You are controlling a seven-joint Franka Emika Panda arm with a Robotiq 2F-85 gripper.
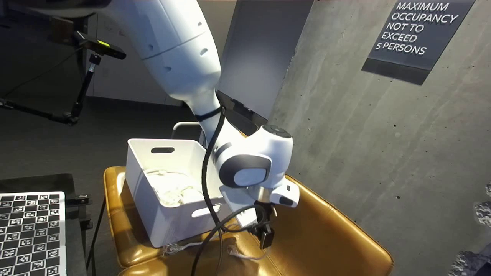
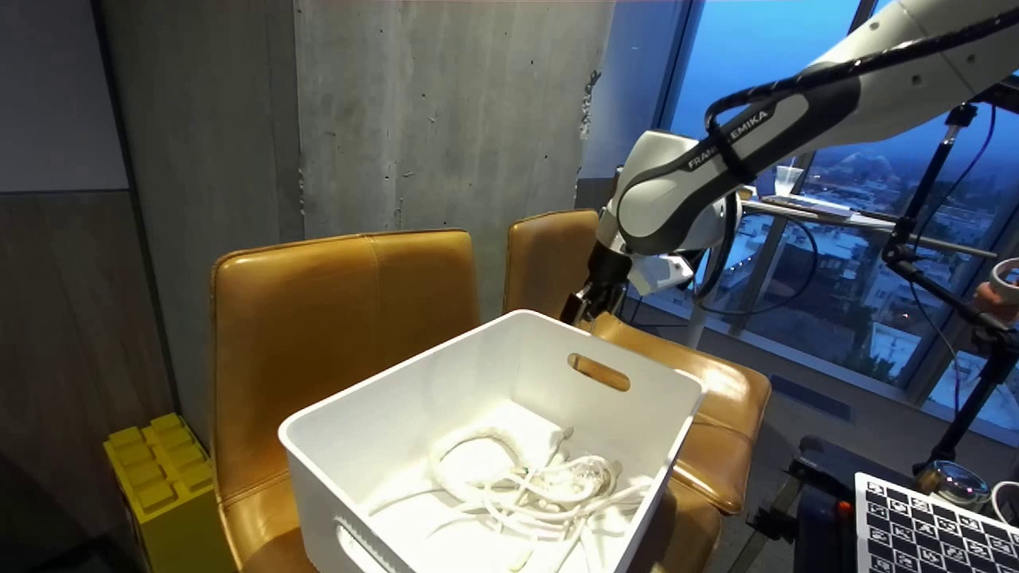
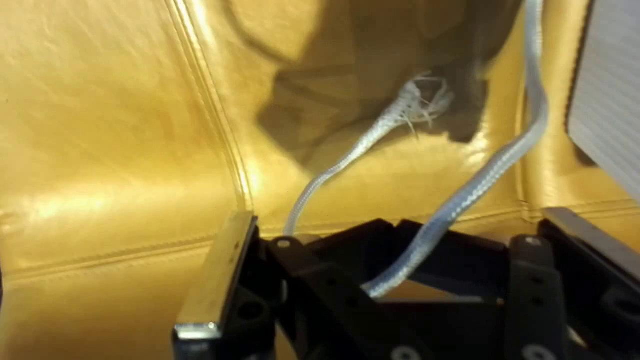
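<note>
As a tangle of white cables (image 2: 557, 497) lies in a plastic bin (image 1: 176, 226) on a tan leather seat (image 1: 124, 230), my gripper (image 1: 265, 238) hangs just beside the bin, low over the leather, its fingers closed, by my reading, on a white cord (image 3: 476, 185). The pinch itself is hidden among the black fingers. Working from a distance, I go by the wrist view: the cord's thicker-looking strand slopes from the gripper toward the top right, its long axis slanting across the leather toward the bin's side. A thinner-looking length runs out from behind the fingers and ends in a frayed tip (image 3: 400, 110) over the seat; whether both belong to one cord I cannot tell. For my only gripper, then, the cord lies directly at the fingers, with the bin to the right in that view. On the concrete wall (image 1: 345, 134), a sign (image 1: 402, 36) caps occupancy at five persons.
</note>
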